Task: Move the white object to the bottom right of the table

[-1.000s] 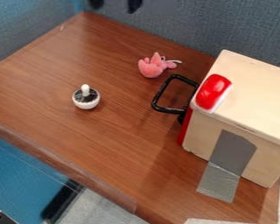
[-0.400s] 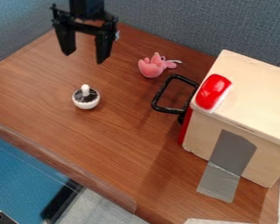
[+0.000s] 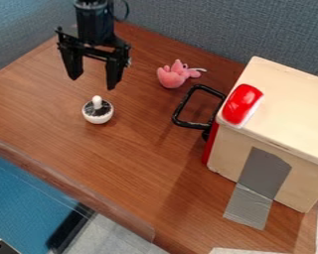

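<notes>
My gripper [image 3: 92, 83] hangs in the upper left of the camera view, its two fingers spread apart with nothing between them. Just below the fingertips in the view is the white object [image 3: 98, 116], a small round piece with a black top and an upright white knob. The gripper and the object look apart. Both are over the left part of the brown wooden table [image 3: 141, 163].
A pink plush toy [image 3: 172, 76] lies near the back edge. On the right stands a wooden box [image 3: 287, 114] with a black handle [image 3: 182, 110], a red-and-white item [image 3: 242, 104] on top and grey tape [image 3: 257, 183] down its side.
From out of the view's top edge, the gripper has come in at the upper left and then moved lower, closer to the white object. The other things have stayed put.
</notes>
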You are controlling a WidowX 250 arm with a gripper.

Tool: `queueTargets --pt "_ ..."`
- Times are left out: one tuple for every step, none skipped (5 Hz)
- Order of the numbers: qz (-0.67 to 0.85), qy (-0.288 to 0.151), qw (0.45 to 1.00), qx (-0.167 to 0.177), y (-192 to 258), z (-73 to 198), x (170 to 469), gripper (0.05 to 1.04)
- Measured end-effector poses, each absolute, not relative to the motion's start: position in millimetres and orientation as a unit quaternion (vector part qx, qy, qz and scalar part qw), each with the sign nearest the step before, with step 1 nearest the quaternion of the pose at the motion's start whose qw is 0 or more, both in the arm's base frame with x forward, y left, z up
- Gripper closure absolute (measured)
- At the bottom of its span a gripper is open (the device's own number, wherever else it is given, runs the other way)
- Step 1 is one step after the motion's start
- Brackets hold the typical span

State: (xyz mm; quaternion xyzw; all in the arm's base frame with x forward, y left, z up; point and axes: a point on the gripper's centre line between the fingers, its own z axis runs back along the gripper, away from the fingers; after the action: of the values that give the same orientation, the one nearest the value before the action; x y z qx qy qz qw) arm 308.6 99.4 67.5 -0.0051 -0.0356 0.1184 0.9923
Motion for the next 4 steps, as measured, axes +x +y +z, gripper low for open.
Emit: queueTargets --pt "0.128 -0.037 0.991 -0.011 99.0 50.4 310.4 0.082" --pt "0.126 -0.017 0.992 -0.025 97.0 33.5 308.8 0.082" --pt "0.129 0.003 0.991 -0.025 99.5 26.3 307.8 0.119" --pt "0.133 0.012 0.991 -0.028 99.6 22.4 307.9 0.396"
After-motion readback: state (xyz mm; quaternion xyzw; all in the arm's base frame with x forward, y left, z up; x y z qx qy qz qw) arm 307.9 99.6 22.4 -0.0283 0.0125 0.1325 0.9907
